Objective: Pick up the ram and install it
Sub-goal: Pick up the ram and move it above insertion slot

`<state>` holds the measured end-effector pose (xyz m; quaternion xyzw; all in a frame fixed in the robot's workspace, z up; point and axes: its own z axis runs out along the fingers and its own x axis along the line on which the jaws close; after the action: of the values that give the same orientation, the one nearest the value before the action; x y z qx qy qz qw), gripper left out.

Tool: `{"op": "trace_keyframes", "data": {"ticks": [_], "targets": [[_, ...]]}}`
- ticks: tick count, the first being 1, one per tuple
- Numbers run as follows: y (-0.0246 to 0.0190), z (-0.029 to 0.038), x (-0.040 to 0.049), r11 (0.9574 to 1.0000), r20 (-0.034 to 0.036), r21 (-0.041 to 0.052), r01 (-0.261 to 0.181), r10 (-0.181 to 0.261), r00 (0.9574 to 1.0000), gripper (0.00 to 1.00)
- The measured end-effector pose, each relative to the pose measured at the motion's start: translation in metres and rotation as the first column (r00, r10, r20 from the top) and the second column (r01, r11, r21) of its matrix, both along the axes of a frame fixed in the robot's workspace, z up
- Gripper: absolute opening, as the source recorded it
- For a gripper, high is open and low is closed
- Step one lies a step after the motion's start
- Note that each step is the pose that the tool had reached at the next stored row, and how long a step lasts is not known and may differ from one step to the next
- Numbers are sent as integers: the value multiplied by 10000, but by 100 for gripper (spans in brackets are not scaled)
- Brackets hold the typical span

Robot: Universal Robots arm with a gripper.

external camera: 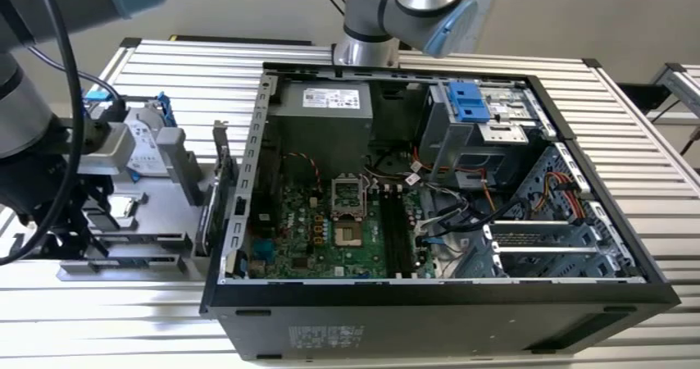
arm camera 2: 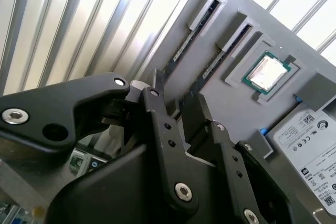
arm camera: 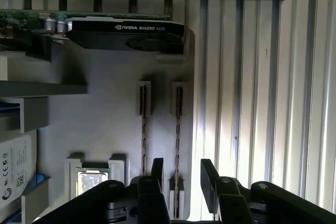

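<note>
In the exterior view my arm (external camera: 28, 115) hangs over the grey parts tray (external camera: 143, 197), which sits on the slatted table beside the open computer case (external camera: 438, 320). The case lies on its side, so the motherboard (external camera: 317, 230) faces up and its long memory slots (external camera: 399, 230) can be reached from above. They look empty, so I judge nothing is installed yet.

In the second wrist view my pincer (arm camera 2: 176, 100) is low over the tray with its fingers (arm camera 2: 157, 114) apart and nothing between the pads. Two thin sticks stand on edge in narrow slots ahead of it, with the processor chip (arm camera 2: 268, 72) in its own recess beside them and a hard drive (arm camera 2: 310, 140) further along.

In the first wrist view the ram (arm camera: 178, 124), the stick nearer the tray's edge, runs straight into the gap between my fingers. The other stick (arm camera: 143, 124) stays outside them. The slots hold each stick upright, leaving its flat faces free to pinch. The expansion card (arm camera: 126, 32) stands at the far end, well apart.
</note>
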<state>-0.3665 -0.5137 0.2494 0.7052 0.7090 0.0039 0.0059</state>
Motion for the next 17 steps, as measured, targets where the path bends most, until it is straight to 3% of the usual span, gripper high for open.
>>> {"op": "trace_keyframes", "data": {"ticks": [17], "targets": [[-10,-147,0,10000,-40,1,-6,6,10000,100]]}}
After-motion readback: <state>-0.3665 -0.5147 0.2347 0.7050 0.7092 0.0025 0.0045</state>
